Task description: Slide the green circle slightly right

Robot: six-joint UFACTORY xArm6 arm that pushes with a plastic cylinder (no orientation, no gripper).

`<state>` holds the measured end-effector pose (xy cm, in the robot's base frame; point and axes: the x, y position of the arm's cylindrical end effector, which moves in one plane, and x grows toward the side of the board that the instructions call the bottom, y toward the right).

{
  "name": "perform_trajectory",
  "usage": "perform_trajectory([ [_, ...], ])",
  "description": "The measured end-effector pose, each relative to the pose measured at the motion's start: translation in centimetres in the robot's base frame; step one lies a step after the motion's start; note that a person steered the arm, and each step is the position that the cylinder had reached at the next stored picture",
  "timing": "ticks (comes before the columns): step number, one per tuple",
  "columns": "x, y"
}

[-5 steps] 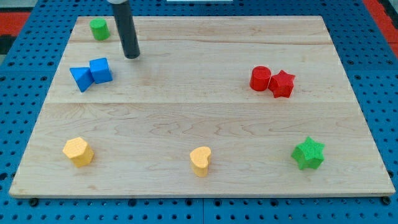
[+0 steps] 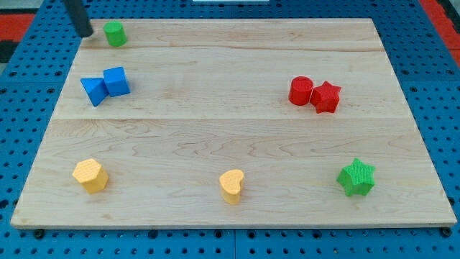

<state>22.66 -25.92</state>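
Note:
The green circle [image 2: 114,33] stands near the top left corner of the wooden board [image 2: 215,122]. My tip [image 2: 85,32] is at the board's top left edge, just left of the green circle, with a small gap between them. The dark rod rises from it out of the view's top.
A blue triangle [image 2: 93,91] and a blue cube [image 2: 116,80] touch each other below the green circle. A red cylinder [image 2: 300,91] and red star [image 2: 325,96] sit at the right. A yellow block [image 2: 90,175], yellow heart [image 2: 231,185] and green star [image 2: 356,177] line the bottom.
My tip has moved from right of the green circle, up and over to its left side. No block has moved.

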Motion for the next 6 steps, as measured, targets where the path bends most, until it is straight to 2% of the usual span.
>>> perform_trajectory([
  [1,-0.3,6.1],
  [2,0.9,8.9],
  [3,4.0,8.9],
  [4,4.9,9.5],
  [5,4.3,9.5],
  [6,1.2,6.9],
])
